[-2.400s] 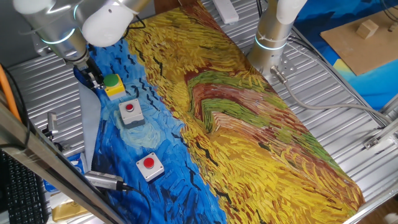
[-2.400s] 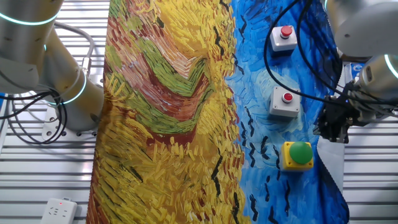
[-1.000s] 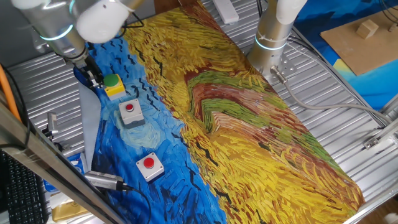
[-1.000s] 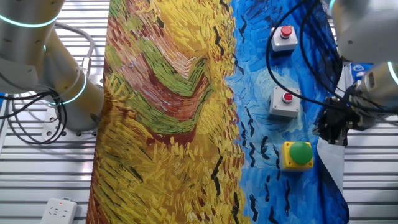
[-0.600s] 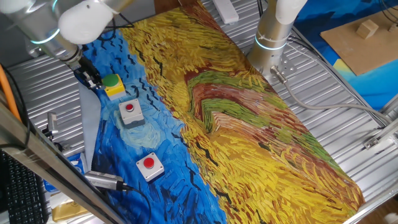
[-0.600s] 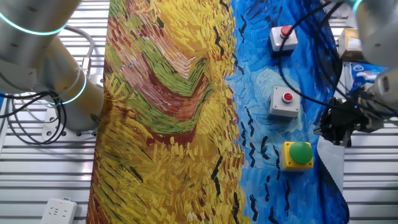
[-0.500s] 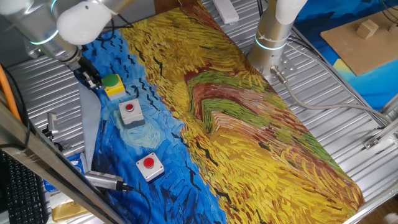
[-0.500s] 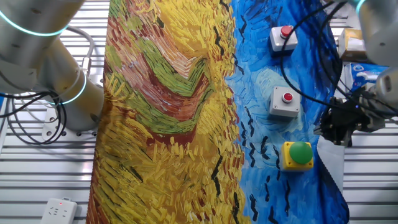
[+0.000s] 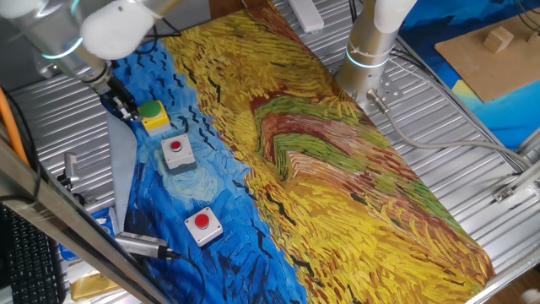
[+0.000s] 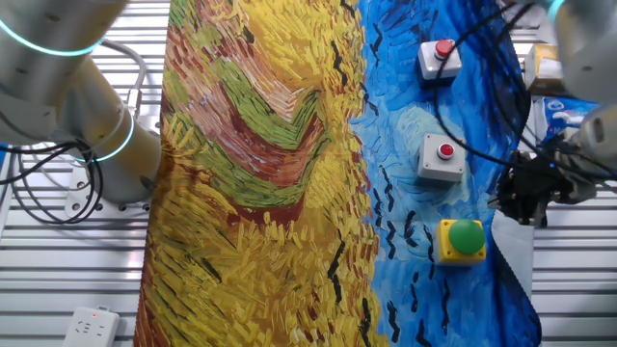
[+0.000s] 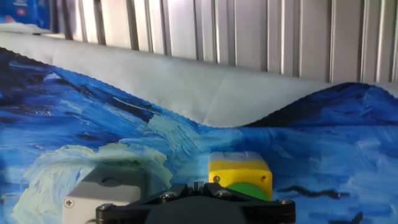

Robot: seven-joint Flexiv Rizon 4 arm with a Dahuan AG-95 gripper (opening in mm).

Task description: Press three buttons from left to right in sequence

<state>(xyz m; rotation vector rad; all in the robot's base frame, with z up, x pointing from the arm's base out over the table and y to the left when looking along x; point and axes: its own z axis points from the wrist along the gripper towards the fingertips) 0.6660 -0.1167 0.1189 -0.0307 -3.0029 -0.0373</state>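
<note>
The claw (image 10: 521, 200) is seen beside the green button (image 10: 467, 237), raised off its cap; its fingers are closed. Over the last half second no shift is noted, so the first press is judged not yet made. The two red buttons (image 10: 441, 155) (image 10: 439, 58) lie further along the painted cloth (image 10: 270, 173), on a ribbed metal table (image 9: 472, 160).

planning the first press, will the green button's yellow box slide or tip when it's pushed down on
Probably not tip: the yellow box looks squat, sitting flat on the painted cloth, so a downward press should load it squarely. It may creep slightly, since the cloth lies loose and rippled at its edge.
</note>
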